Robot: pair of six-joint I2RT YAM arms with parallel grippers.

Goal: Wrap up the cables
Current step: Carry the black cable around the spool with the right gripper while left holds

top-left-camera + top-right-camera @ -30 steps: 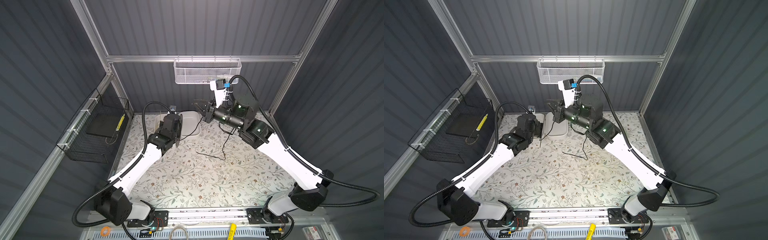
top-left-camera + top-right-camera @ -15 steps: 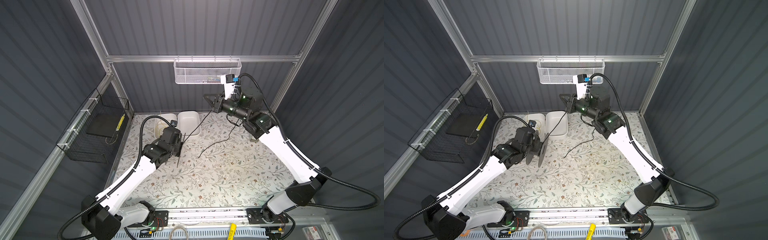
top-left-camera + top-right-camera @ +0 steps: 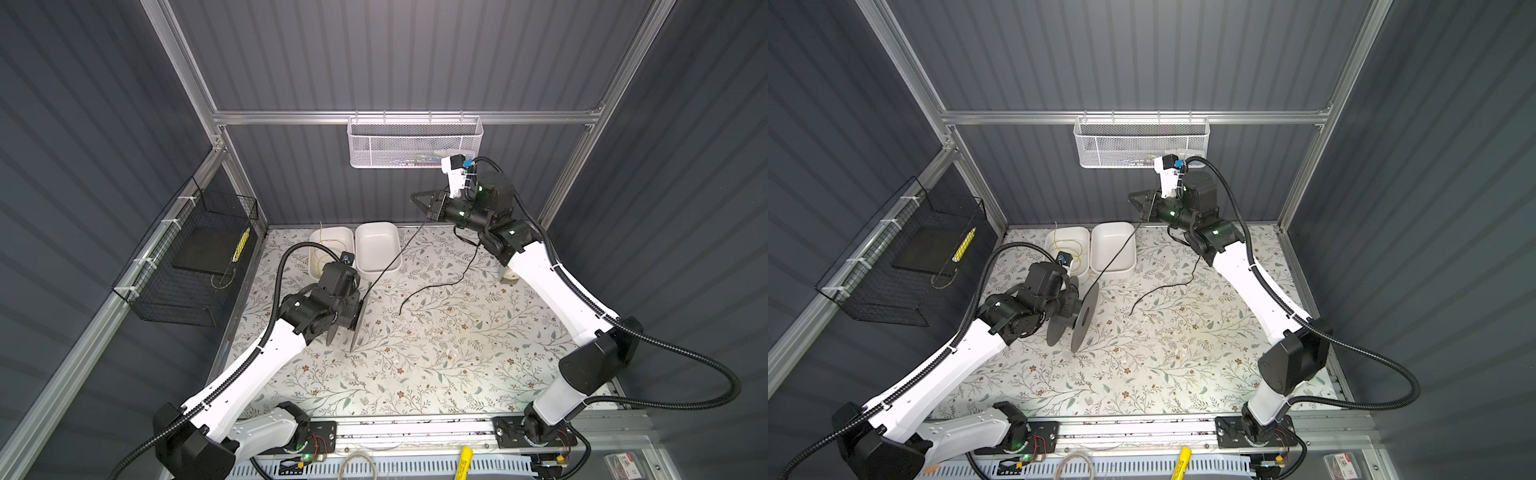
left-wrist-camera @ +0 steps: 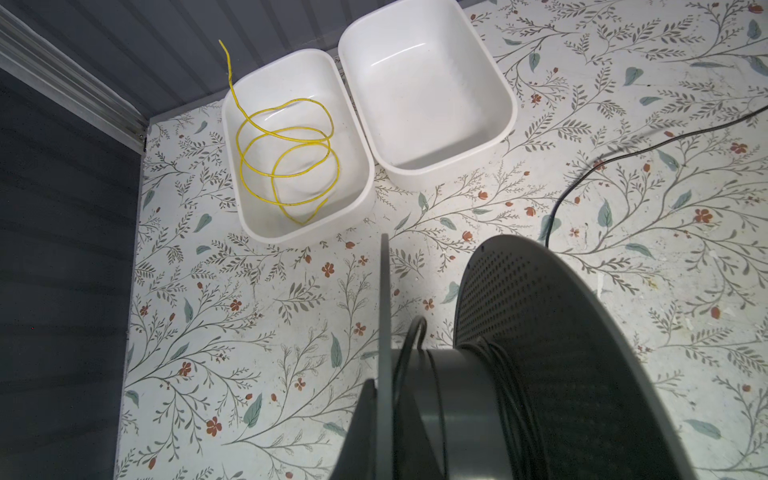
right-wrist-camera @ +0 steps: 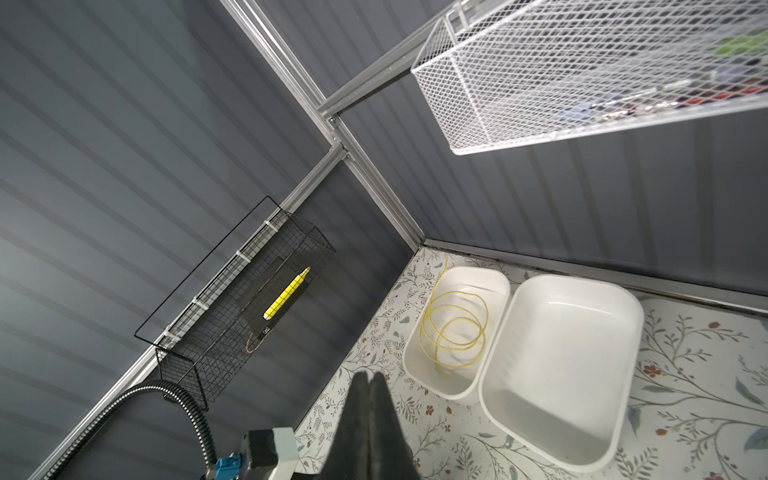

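Note:
A grey spool (image 3: 356,321) (image 3: 1082,322) hangs upright above the table's left middle. My left gripper (image 3: 347,308) (image 4: 384,436) is shut on its thin flange. Several turns of the black cable (image 4: 500,376) lie on the hub. From the spool the cable (image 3: 395,253) (image 3: 1113,257) runs taut up to my right gripper (image 3: 415,198) (image 5: 369,378), raised near the back wall with its fingers shut. The exact grip spot is hidden. Past it the cable drops, and its loose end (image 3: 401,312) lies on the table.
Two white bins stand at the back left: one (image 3: 316,237) holds a yellow wire coil (image 4: 286,166), the other (image 3: 392,232) holds nothing. A white mesh basket (image 3: 415,145) hangs on the back wall, close above the right gripper. A black wire basket (image 3: 195,257) hangs on the left wall.
My left arm has carried the spool from beside the bins toward the front. The right gripper has moved to the right and a little lower. The cable between them is now stretched straight.

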